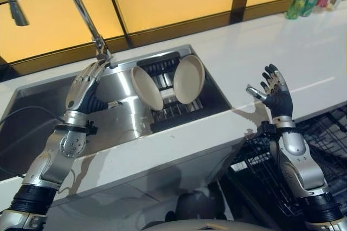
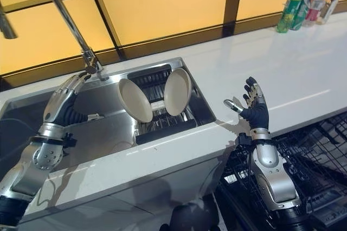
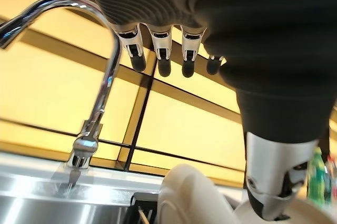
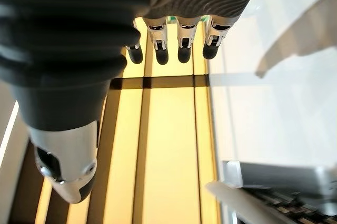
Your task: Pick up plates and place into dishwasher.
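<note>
Left hand [image 1: 85, 87] open over the sink [image 1: 49, 106], right hand [image 1: 275, 94] open, empty above the counter [image 1: 282, 46]; two plates [image 1: 146, 87] stand in the sink's rack [image 1: 173, 114], so approach the nearer rim squarely, thumb opposite fingers.

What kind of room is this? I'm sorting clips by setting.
Most likely a kitchen: a steel sink with a tall curved faucet, two beige plates standing in a rack inside it, a white counter, and a black wire dishwasher rack pulled out below it.
</note>
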Robot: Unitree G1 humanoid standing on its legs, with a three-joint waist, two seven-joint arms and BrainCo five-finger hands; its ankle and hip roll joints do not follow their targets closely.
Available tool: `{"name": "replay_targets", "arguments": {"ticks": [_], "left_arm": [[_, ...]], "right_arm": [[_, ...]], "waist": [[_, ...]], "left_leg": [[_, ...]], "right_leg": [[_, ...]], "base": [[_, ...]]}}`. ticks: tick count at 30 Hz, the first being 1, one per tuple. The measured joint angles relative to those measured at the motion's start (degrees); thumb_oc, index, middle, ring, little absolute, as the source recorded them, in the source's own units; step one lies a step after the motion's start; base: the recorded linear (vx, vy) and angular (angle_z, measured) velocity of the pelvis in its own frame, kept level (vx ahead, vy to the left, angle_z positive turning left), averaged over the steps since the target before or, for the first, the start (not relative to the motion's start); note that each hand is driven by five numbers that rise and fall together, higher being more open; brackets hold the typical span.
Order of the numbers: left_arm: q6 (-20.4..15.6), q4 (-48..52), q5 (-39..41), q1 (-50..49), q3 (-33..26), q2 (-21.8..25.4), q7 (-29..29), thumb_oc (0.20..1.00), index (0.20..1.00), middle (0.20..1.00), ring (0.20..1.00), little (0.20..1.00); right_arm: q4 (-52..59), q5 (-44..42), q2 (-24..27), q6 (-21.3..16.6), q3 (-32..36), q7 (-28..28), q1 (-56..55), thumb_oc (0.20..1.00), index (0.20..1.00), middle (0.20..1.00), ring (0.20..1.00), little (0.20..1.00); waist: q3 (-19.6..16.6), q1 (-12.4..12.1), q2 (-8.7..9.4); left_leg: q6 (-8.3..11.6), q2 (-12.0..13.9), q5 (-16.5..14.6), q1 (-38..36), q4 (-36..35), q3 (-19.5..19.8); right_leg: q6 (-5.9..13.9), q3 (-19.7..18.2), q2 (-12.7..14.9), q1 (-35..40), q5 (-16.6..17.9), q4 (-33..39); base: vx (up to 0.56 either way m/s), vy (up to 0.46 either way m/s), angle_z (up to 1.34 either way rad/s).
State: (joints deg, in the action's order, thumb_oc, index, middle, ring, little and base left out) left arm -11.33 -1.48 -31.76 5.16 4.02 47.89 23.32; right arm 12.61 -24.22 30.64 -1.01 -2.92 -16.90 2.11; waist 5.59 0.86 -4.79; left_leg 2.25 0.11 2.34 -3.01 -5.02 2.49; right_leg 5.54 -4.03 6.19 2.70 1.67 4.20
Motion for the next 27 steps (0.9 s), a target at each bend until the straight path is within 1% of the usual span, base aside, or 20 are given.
{"name": "replay_targets", "arguments": {"ticks": [3,4,7,10,11,14,17,19,21,24,27], "left_arm": [[-0.39,-1.99,-4.91,1.16,2.42,2.09,3.34,1.0,1.0,1.0,1.0,1.0],[-0.31,-2.53,-6.12,1.54,3.0,2.5,4.89,1.0,1.0,1.0,1.0,1.0],[-0.27,-4.37,-9.54,3.43,4.83,3.09,8.76,1.0,1.0,1.0,1.0,1.0],[0.21,-4.41,-13.5,5.23,6.44,3.43,11.29,1.0,1.0,1.0,1.0,1.0],[0.35,-4.41,-14.94,5.97,7.23,3.42,11.8,1.0,1.0,1.0,1.0,1.0],[0.92,-4.49,-18.51,7.04,9.48,4.1,13.07,1.0,1.0,1.0,1.0,1.0],[1.76,-4.96,-21.11,8.75,11.89,4.91,14.55,1.0,1.0,1.0,1.0,1.0],[2.97,-6.14,-21.51,9.58,13.06,4.94,15.89,1.0,1.0,1.0,1.0,1.0],[3.59,-7.33,-21.86,10.22,13.61,4.89,16.57,1.0,1.0,1.0,1.0,1.0],[4.3,-8.93,-23.9,13.16,16.14,4.96,16.79,1.0,1.0,1.0,1.0,1.0],[4.3,-10.27,-25.74,18.08,20.93,5.28,14.68,1.0,1.0,1.0,1.0,1.0]], "right_arm": [[-0.19,-0.22,0.0,-0.01,-0.01,0.07,-0.05,1.0,1.0,1.0,1.0,1.0],[-0.19,-0.24,0.01,-0.07,-0.02,0.1,-0.02,1.0,1.0,1.0,1.0,1.0],[-0.2,-0.24,0.0,-0.32,-0.05,0.11,-0.01,1.0,1.0,1.0,1.0,1.0],[-0.23,-0.23,-0.01,-0.32,-0.09,0.27,-0.01,1.0,1.0,1.0,1.0,1.0],[-0.23,-0.22,-0.01,-0.32,-0.1,0.27,-0.01,1.0,1.0,1.0,1.0,1.0],[-0.45,-0.21,-0.01,-0.32,-0.07,0.35,0.04,1.0,1.0,1.0,1.0,1.0],[-0.58,-0.21,0.48,-0.33,-0.06,0.66,0.09,1.0,1.0,1.0,1.0,1.0],[-0.57,-0.19,1.0,-1.06,-0.06,1.08,0.5,1.0,1.0,1.0,1.0,1.0],[-0.57,-0.17,1.26,-1.37,-0.08,1.17,1.4,1.0,1.0,1.0,1.0,1.0],[-0.56,-0.13,1.81,-2.58,-0.08,1.24,3.37,1.0,1.0,1.0,1.0,1.0],[-0.51,-0.11,2.18,-3.52,-0.12,1.02,6.39,1.0,1.0,1.0,1.0,1.0]], "waist": [[0.56,0.5,0.03],[0.68,1.43,0.19],[1.49,1.56,0.44],[2.86,1.81,0.44],[3.15,1.81,0.42],[3.64,2.99,0.35],[4.81,3.21,0.12],[5.36,3.3,-0.07],[6.24,4.31,-0.03],[6.99,4.65,-0.14],[8.74,4.96,-0.03]], "left_leg": [[-0.1,-0.13,0.06,0.28,0.0,-0.92],[-0.19,-0.19,0.15,0.41,0.01,-0.91],[-0.25,-0.24,0.2,0.25,0.01,-1.46],[-0.26,-0.31,0.14,-0.41,-0.01,-2.3],[-0.33,-0.35,0.19,-0.42,-0.01,-2.33],[-0.42,-0.42,0.27,-0.48,-0.02,-2.52],[-0.45,-0.49,0.27,-0.74,-0.02,-3.52],[-0.6,-0.56,0.38,-0.29,-0.02,-4.15],[-0.64,-0.58,0.41,-0.11,-0.01,-4.79],[-0.94,-0.79,0.73,1.98,0.01,-5.32],[-1.2,-1.11,0.96,3.96,0.71,-5.69]], "right_leg": [[0.16,-0.5,0.13,-0.5,0.33,0.12],[0.17,-0.52,0.18,-0.61,0.34,0.08],[0.26,-1.26,0.22,-0.75,0.43,-0.01],[0.37,-1.86,0.25,-0.69,0.56,-0.3],[0.43,-1.89,0.27,-0.76,0.6,-0.43],[0.52,-2.23,0.3,-0.95,0.7,-0.63],[0.69,-3.38,0.29,-1.32,0.93,-0.92],[0.8,-3.97,0.34,-2.14,1.29,-0.91],[0.84,-4.68,0.3,-2.79,1.57,-0.95],[1.05,-5.23,0.47,-5.02,2.3,-1.04],[1.3,-5.9,0.72,-6.99,3.01,-1.21]], "base": [[0.06,0.069,-0.16],[0.09,0.066,-0.01],[0.07,0.059,-0.07],[0.04,0.06,-0.15],[0.02,0.059,-0.04],[0.02,0.07,-0.04],[0.0,0.05,-0.16],[-0.02,0.044,-0.19],[-0.06,0.043,-0.16],[-0.1,0.04,-0.1],[-0.11,0.046,-0.08]]}}
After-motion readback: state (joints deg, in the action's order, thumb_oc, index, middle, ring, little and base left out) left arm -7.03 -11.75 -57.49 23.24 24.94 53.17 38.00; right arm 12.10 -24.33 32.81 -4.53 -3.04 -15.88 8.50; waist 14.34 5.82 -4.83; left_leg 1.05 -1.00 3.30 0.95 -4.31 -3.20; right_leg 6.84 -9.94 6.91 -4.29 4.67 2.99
